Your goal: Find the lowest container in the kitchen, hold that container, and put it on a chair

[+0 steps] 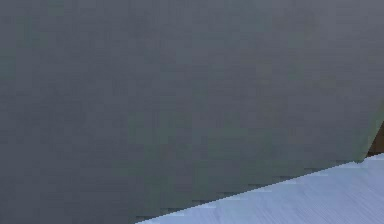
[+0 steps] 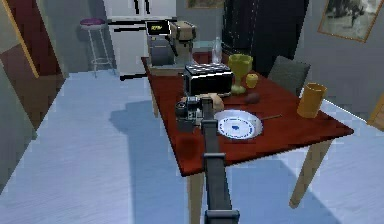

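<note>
Progress: placing on the chair (image 2: 291,72), beyond the table (image 2: 290,140) and well right of the gripper (image 2: 188,108), is judged not yet done. Candidate containers: a green pot (image 2: 240,70) beyond and right of the gripper, and an orange cup (image 2: 313,100) farther right. The arm (image 2: 216,180) is extended, with the gripper at the table's edge and the toaster (image 2: 205,77) just beyond. Whether it holds anything, or how its fingers are set, cannot be told.

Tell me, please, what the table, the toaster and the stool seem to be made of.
Table: probably stained wood, its top an even red-brown, its legs pale. Toaster: likely metal, dark sides, lighter top. Stool: thin pale legs, perhaps metal; purple seat, material unclear.
</note>
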